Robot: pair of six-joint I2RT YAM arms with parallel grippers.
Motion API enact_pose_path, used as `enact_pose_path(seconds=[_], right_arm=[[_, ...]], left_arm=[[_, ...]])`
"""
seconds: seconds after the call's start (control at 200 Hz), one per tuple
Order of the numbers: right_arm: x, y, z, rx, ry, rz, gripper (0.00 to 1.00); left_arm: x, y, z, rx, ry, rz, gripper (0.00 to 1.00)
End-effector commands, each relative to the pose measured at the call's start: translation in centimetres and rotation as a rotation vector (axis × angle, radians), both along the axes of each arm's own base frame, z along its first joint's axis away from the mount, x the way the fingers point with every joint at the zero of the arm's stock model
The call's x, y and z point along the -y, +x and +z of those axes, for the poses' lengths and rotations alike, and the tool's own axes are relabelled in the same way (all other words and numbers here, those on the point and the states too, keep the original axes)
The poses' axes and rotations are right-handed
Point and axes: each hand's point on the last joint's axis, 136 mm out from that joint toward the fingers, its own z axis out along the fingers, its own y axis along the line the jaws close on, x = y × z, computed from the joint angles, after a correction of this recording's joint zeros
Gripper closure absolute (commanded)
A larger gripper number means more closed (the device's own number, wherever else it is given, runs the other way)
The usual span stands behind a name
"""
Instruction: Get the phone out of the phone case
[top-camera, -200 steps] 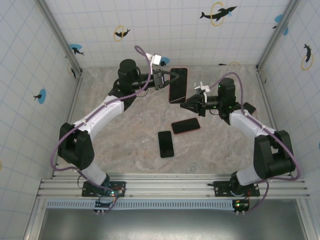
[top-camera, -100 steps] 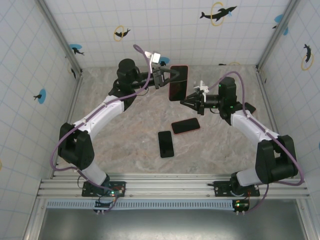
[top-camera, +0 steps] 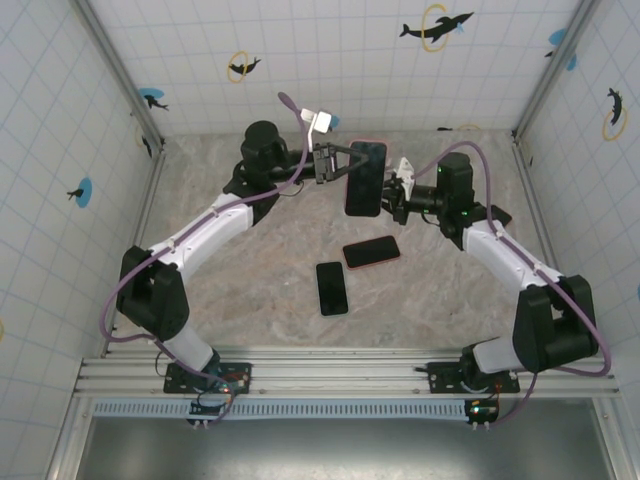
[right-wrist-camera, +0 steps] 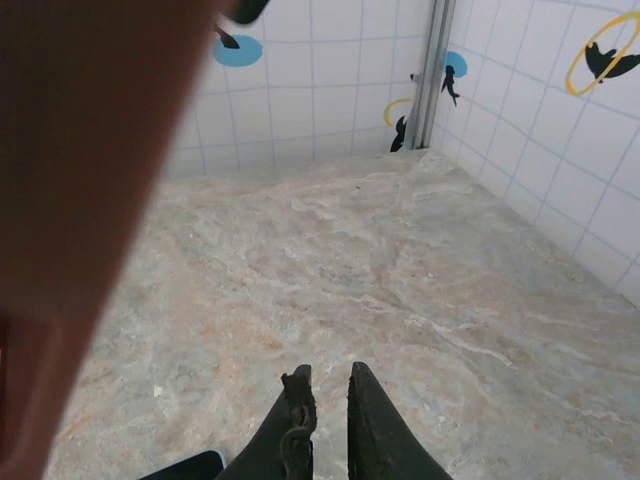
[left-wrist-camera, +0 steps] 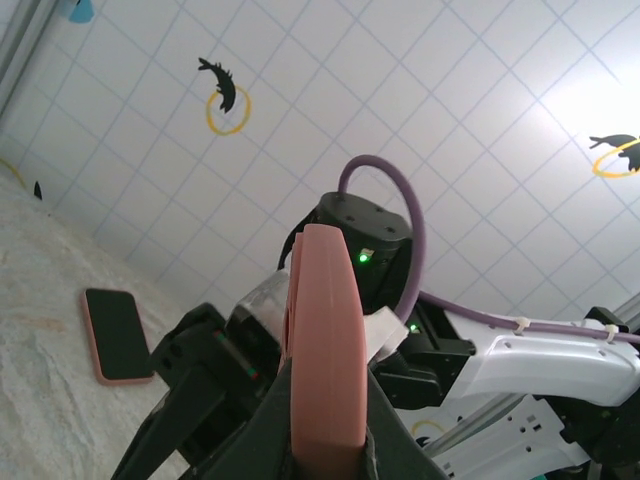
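A phone in a pink case [top-camera: 364, 177] is held up above the table, screen facing the top camera, with my left gripper [top-camera: 350, 172] shut on its left edge. The left wrist view has the case [left-wrist-camera: 324, 330] edge-on, clamped between the dark jaws of the left gripper [left-wrist-camera: 325, 425]. My right gripper [top-camera: 394, 196] sits close against the phone's right edge. In the right wrist view the right gripper [right-wrist-camera: 328, 385] has its fingers nearly together with nothing between them, and the case [right-wrist-camera: 80, 180] is a pink blur at the left.
Two more phones lie on the marble table: one in a red case [top-camera: 371, 252] and a black one [top-camera: 332, 288]. Another cased phone [left-wrist-camera: 115, 335] lies by the right arm [top-camera: 497, 214]. Tiled walls enclose the table.
My left gripper has carried the cased phone to the right. The right gripper has moved a little toward the back wall, ending next to the phone's right edge.
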Motion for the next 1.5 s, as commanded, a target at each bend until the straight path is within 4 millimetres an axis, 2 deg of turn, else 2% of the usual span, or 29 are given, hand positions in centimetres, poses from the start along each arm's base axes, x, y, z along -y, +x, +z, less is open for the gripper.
enact_pose_path(seconds=[0.0, 0.2, 0.375, 0.485, 0.686, 0.896, 1.141, 1.491], right_arm=[[-0.2, -0.7, 2.3, 0.068, 0.042, 0.006, 0.84], [0.8, -1.8, 3.6, 0.011, 0.148, 0.010, 0.73], [4.1, -0.4, 4.1, -0.145, 0.273, -0.125, 0.61], [5.2, -0.9, 4.9, -0.246, 0.381, -0.144, 0.55], [5.5, -1.8, 5.3, -0.409, 0.525, -0.159, 0.53], [4.5, -2.5, 3.7, -0.506, 0.526, -0.160, 0.55], [3.8, -2.7, 2.9, -0.535, 0.511, -0.154, 0.58], [4.5, -2.3, 2.4, -0.543, 0.507, -0.192, 0.61]], left_arm=[[0.3, -1.7, 0.8, 0.017, 0.001, -0.023, 1.00], [-0.7, 1.1, 1.0, -0.017, -0.001, 0.128, 1.00], [-2.1, 3.0, 1.4, -0.111, -0.041, 0.272, 1.00], [-2.9, 4.0, 0.8, -0.205, -0.067, 0.348, 1.00], [-3.5, 4.2, 0.5, -0.324, -0.136, 0.397, 1.00], [-3.5, 4.3, 0.7, -0.360, -0.183, 0.396, 1.00], [-3.1, 3.9, 1.2, -0.351, -0.193, 0.365, 1.00], [-3.3, 3.5, 1.5, -0.345, -0.203, 0.363, 1.00]])
